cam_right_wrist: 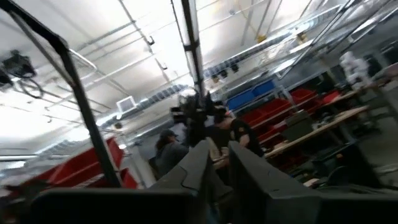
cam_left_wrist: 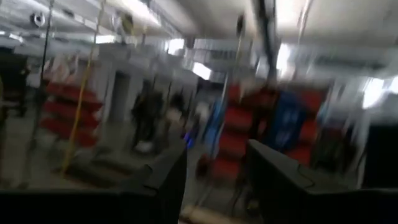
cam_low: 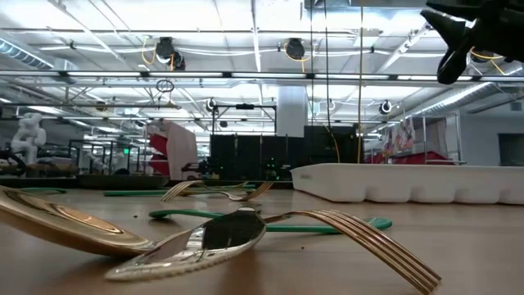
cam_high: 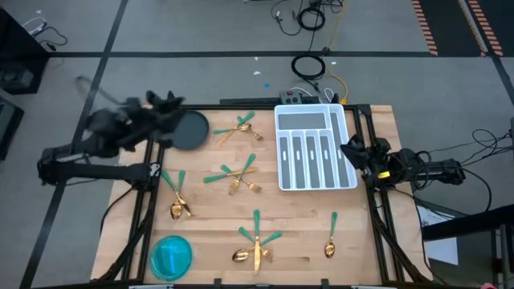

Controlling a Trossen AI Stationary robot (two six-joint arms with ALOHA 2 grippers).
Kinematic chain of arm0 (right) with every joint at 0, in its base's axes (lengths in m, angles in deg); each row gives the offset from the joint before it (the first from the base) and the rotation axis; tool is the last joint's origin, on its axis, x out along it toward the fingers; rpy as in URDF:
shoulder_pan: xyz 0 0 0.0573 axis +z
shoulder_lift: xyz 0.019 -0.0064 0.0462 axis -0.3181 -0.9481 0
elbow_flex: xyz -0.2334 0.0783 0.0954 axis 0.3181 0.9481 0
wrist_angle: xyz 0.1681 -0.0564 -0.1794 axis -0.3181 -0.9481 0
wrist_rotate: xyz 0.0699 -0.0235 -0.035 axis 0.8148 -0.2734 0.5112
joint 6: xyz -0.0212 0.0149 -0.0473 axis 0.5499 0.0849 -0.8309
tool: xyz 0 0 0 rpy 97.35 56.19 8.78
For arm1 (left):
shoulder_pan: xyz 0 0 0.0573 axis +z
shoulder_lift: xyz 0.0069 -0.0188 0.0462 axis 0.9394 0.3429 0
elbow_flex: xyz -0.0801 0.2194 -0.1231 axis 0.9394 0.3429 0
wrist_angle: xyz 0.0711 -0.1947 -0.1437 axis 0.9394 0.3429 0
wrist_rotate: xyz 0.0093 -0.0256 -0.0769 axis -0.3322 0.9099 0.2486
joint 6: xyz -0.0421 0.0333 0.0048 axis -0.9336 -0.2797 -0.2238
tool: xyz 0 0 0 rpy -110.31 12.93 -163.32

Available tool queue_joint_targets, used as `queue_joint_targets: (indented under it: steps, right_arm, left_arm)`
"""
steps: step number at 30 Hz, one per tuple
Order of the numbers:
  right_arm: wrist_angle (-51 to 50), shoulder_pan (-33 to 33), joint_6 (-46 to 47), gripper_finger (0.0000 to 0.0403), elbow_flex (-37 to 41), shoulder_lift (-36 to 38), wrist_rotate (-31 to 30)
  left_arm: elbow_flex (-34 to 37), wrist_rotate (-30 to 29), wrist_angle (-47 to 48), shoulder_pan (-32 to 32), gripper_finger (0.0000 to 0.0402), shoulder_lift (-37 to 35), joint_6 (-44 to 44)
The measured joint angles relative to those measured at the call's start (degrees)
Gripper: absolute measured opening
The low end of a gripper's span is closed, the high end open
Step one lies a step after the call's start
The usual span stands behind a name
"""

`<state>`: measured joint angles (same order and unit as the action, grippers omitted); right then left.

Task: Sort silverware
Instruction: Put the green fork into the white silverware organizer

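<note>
Gold and green silverware (cam_high: 234, 175) lies in loose groups on the wooden table (cam_high: 305, 225), none of it in the white tray (cam_high: 315, 148). From above, the left gripper (cam_high: 165, 103) is blurred over the table's far left corner, partly covering a dark plate (cam_high: 191, 130); the right gripper (cam_high: 350, 149) hangs at the tray's right edge. A blue bowl (cam_high: 171, 255) sits at the near left. The low view shows a fork (cam_low: 360, 238) and a spoon (cam_low: 196, 242) close up and cut off. The left wrist view is smeared; its fingers (cam_left_wrist: 165, 180) stand partly open, empty. The right wrist view points upward; its fingers (cam_right_wrist: 199, 165) show a narrow gap, holding nothing.
</note>
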<state>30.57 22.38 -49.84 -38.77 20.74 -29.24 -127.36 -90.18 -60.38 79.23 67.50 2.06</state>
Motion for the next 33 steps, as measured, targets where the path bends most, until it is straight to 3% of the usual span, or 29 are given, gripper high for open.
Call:
queue_joint_targets:
  steps: [5, 7, 12, 14, 18, 24, 27, 30, 33]
  right_arm:
    - [-3.2, 0.0, -1.4, 0.0125, 0.0, 0.0, -3.5]
    - [-4.9, 0.0, -1.4, 0.015, 0.0, 0.0, -4.5]
    - [-8.9, 0.0, -1.4, 0.0198, 0.0, 0.0, -5.2]
    - [-10.4, 0.0, -1.4, 0.0208, 0.0, 0.0, -5.2]
    - [-12.4, 0.0, -1.2, 0.0214, 0.0, 0.0, -5.2]
    - [-13.1, 0.0, -1.0, 0.0215, 0.0, 0.0, -4.9]
    - [-13.2, 0.0, -0.6, 0.0215, 0.0, 0.0, -4.7]
    - [-13.2, 0.0, 0.9, 0.0215, 0.0, 0.0, -4.7]
    - [-13.2, 0.0, 2.2, 0.0215, 0.0, 0.0, -4.8]
  left_arm:
    - [-15.4, -7.5, 21.2, 0.7, 0.0171, 17.6, 6.9]
    - [-19.1, -7.5, 30.1, 2.0, 0.0171, 23.6, 6.0]
    - [-21.1, 10.8, 38.6, 3.3, 0.0171, 34.6, -1.7]
    - [-21.0, 14.2, 40.1, 2.9, 0.0171, 38.5, -1.0]
    - [-21.0, 11.6, 42.0, 1.3, 0.0171, 43.1, 8.5]
    - [-21.0, 9.8, 50.0, -2.2, 0.0171, 46.3, 36.6]
    - [-21.0, 9.8, 51.5, -3.9, 0.0171, 47.3, 44.7]
    - [-21.0, 10.0, 51.0, -4.9, 0.0171, 48.3, 45.8]
    - [-21.0, 8.6, 46.6, -4.8, 0.0171, 49.7, 34.1]
